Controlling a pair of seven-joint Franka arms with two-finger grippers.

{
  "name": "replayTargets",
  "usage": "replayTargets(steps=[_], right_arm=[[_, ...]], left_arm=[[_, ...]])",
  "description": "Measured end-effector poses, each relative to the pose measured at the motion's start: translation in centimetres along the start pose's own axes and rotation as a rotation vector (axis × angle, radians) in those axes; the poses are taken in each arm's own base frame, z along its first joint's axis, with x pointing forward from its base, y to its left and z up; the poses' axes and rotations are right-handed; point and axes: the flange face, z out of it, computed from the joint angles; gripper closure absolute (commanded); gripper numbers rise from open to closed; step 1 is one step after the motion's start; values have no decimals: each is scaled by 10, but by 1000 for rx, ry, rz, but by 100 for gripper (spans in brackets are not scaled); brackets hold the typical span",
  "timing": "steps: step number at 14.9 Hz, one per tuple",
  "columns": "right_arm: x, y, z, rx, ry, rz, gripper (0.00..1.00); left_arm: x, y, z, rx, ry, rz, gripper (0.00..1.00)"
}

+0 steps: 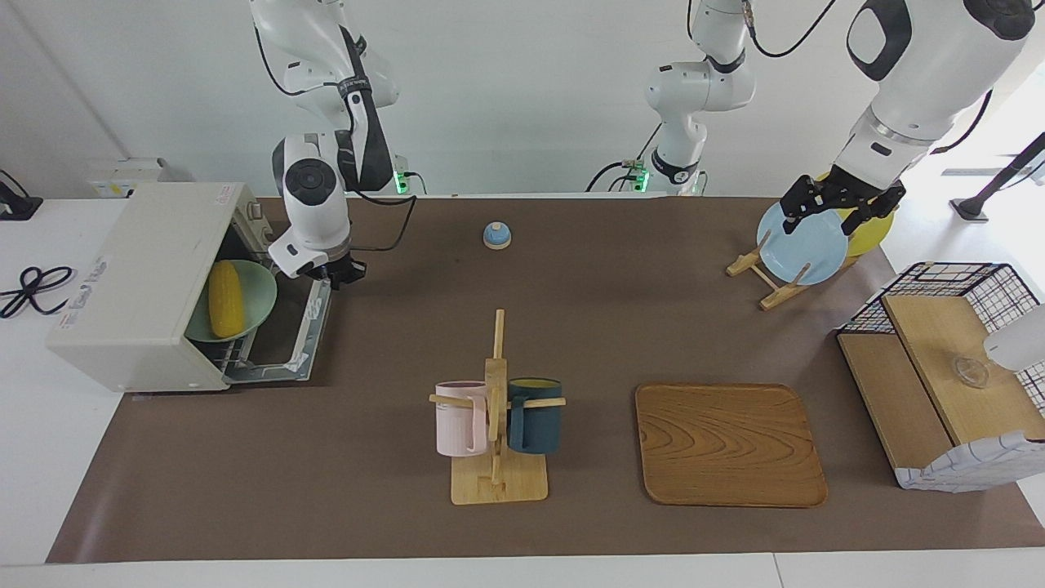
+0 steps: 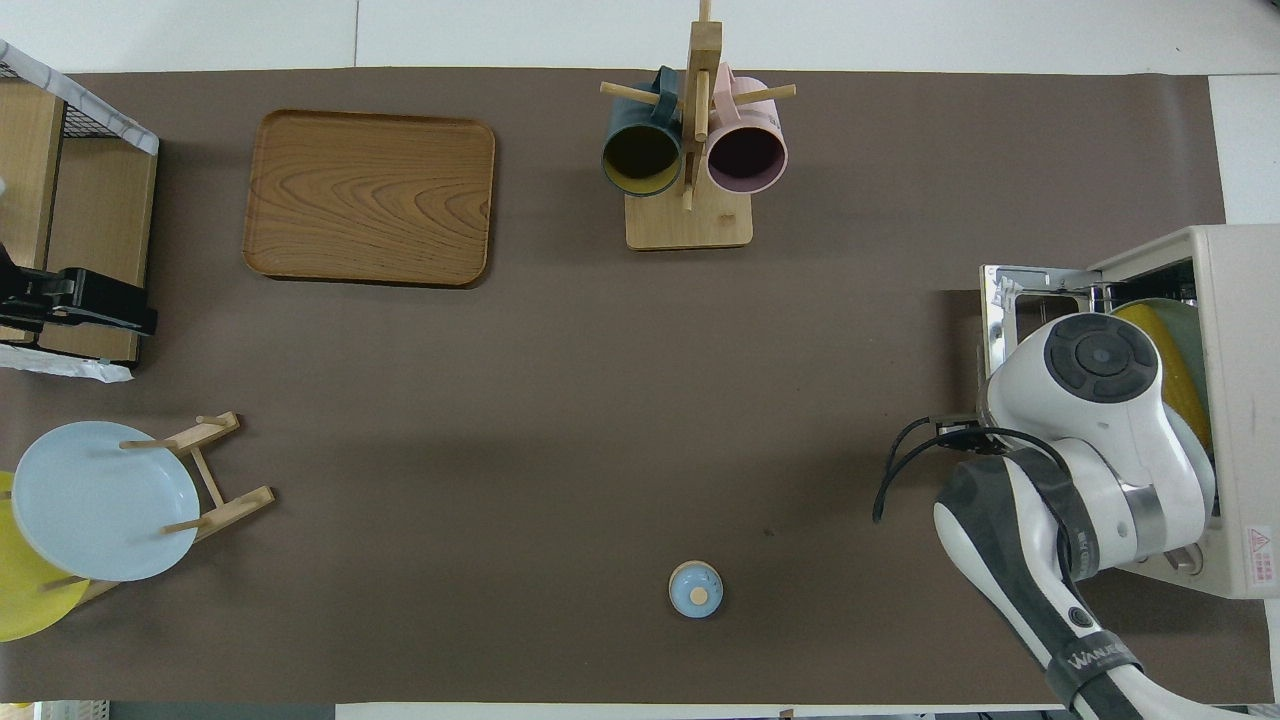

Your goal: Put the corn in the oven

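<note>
Your corn [image 1: 224,299] already sits on its green plate [image 1: 259,288] inside the oven [image 1: 139,278]; right gripper [image 1: 336,276], jaws closed empty, is at the half-raised door [image 1: 310,322], left gripper [image 1: 841,204] waits wide between the rack plates and the wooden shelf – only shutting remains

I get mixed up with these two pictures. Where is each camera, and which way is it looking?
Facing view: high across the table, looking at the robots; both arms show, right gripper at the oven door, left gripper high between the plate rack and the wooden shelf.
Overhead view: above the robots, looking down; the right arm shows.
Both show the corn on its plate in the oven, mug rack and tray.
</note>
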Motion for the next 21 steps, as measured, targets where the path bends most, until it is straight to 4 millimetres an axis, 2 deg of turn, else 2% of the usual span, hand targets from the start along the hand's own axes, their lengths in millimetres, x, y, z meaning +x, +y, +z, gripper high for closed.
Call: replayTargets(steps=[2, 4, 7, 10, 14, 16, 18, 21], right_arm=[[5, 13, -28, -47, -3, -30, 100], [7, 33, -52, -70, -4, -70, 100], [8, 89, -82, -107, 7, -99, 100], [8, 151, -89, -117, 17, -118, 100], [9, 151, -93, -110, 26, -134, 100], [12, 152, -105, -84, 48, -119, 100], [13, 149, -129, -19, 72, -95, 100], [14, 124, -183, 63, 103, -115, 100]], left_arm=[[0, 0, 0, 0, 0, 0, 0], [0, 0, 0, 0, 0, 0, 0], [0, 0, 0, 0, 0, 0, 0], [0, 0, 0, 0, 0, 0, 0], [0, 0, 0, 0, 0, 0, 0], [0, 0, 0, 0, 0, 0, 0], [0, 0, 0, 0, 0, 0, 0], [0, 0, 0, 0, 0, 0, 0]])
